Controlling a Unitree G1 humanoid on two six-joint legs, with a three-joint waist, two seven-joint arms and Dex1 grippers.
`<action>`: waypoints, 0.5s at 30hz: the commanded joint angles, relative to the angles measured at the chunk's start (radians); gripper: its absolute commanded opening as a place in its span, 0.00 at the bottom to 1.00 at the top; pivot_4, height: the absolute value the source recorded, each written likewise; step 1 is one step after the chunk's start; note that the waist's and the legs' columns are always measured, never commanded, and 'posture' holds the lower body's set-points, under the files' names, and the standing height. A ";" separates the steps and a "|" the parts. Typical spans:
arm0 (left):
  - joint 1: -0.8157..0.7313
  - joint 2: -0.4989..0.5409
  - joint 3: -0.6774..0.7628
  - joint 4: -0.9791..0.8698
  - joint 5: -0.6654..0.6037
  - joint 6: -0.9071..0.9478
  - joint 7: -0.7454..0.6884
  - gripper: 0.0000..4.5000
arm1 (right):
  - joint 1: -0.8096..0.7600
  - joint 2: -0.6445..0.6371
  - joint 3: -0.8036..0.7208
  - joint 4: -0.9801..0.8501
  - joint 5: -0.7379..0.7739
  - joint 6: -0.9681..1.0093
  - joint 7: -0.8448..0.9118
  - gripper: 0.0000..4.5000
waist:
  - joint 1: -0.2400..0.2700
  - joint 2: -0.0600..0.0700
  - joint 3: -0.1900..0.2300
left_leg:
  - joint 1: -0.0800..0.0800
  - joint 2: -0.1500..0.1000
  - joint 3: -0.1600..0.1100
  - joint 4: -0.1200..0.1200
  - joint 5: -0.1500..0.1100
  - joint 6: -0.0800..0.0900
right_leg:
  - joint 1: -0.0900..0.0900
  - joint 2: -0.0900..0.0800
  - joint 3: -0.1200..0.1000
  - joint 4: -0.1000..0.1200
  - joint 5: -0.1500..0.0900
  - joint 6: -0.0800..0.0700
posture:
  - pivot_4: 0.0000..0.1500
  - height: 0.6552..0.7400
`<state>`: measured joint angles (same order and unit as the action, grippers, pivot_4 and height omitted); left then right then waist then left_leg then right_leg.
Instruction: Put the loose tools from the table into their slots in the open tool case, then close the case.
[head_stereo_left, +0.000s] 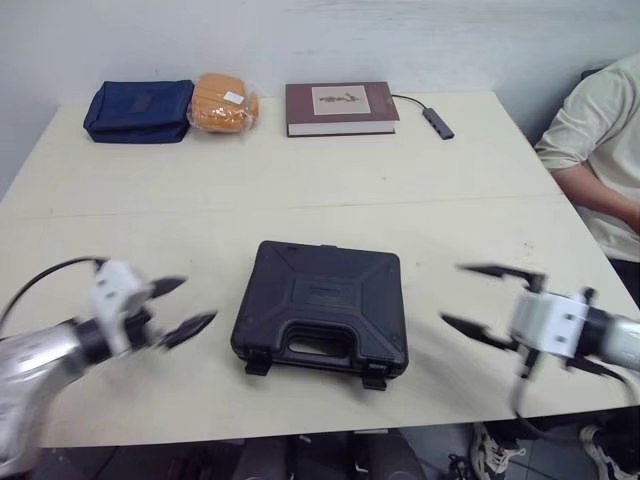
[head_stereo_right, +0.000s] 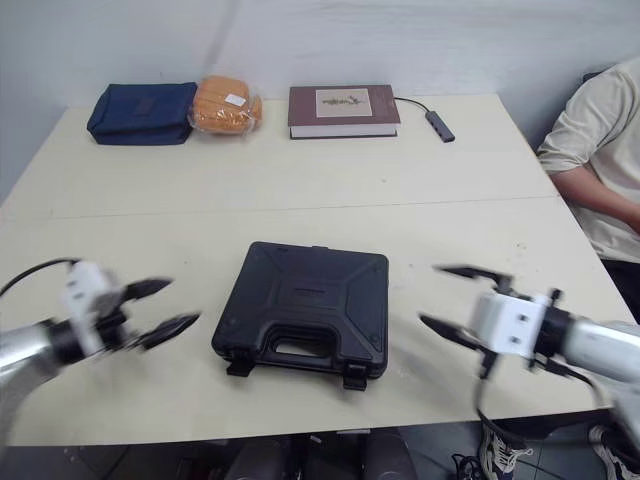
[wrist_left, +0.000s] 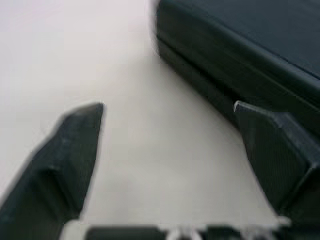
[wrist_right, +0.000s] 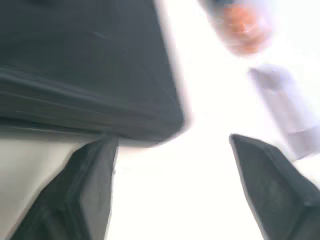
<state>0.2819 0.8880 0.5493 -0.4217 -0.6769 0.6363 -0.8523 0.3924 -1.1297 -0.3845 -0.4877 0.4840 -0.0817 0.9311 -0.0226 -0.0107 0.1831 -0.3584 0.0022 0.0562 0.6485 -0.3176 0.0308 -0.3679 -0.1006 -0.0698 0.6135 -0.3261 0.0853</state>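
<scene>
While both arms reach in low over the near edge of the bench (head_stereo_left: 300, 180), the black tool case (head_stereo_left: 322, 305) lies flat and shut between the two grippers, its handle facing the robot. The left gripper (head_stereo_left: 198, 302), fingers spread and holding nothing, sits near the case's left side with its tips aimed at it, not touching. The right gripper (head_stereo_left: 452, 294), also spread and empty, stands a little farther off the case's right side, one finger above the other.

Two latches (head_stereo_left: 256, 365) jut from the case's front edge; whether they are fastened cannot be made out. In the left wrist view the case's side wall runs just past one finger (wrist_left: 75, 150). In the right wrist view a corner of the case lies ahead of the fingers, and an orange patch beyond it is too smeared to identify.

Well beyond both grippers, along the bench's far edge, lie a navy pouch (head_stereo_left: 138, 110), an orange packet (head_stereo_left: 224, 102) just beside it, a brown book (head_stereo_left: 340, 108) and a small adapter (head_stereo_left: 437, 122) on a cable. A person (head_stereo_left: 600, 150) in a pale shirt sits beyond the right gripper, cut off by the frame.
</scene>
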 joint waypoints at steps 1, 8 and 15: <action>-0.001 0.033 0.076 0.029 -0.039 0.045 -0.043 0.94 | 0.103 0.016 -0.136 -0.081 0.154 0.172 0.113 0.80 | 0.015 0.000 0.001 | 0.005 0.000 -0.002 0.000 -0.005 -0.002 | 0.006 0.000 -0.001 -0.003 0.000 -0.001 | 1.00 1.00; -0.194 0.032 -0.056 0.134 0.020 0.020 -0.015 0.94 | 0.149 0.091 -0.073 -0.123 0.140 0.289 0.133 0.80 | 0.047 0.001 0.000 | 0.002 0.000 -0.002 -0.001 -0.006 -0.004 | 0.005 -0.002 0.000 -0.007 -0.008 -0.018 | 1.00 1.00; -0.384 0.033 -0.217 0.267 0.115 -0.054 -0.046 0.39 | 0.167 0.106 -0.018 -0.208 0.148 0.378 0.156 0.21 | 0.045 0.003 -0.001 | -0.011 0.000 -0.003 0.000 -0.002 -0.006 | -0.009 0.001 -0.002 -0.004 -0.001 -0.003 | 1.00 1.00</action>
<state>-0.0807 0.9130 0.3492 -0.1722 -0.5857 0.6126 -0.8859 0.5576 -1.0357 -0.4126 -0.6564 0.6236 0.2861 1.0782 0.0220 -0.0081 0.1825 -0.3697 0.0027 0.0534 0.6489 -0.3196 0.0246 -0.3766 -0.0995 -0.0722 0.6099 -0.3267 0.0819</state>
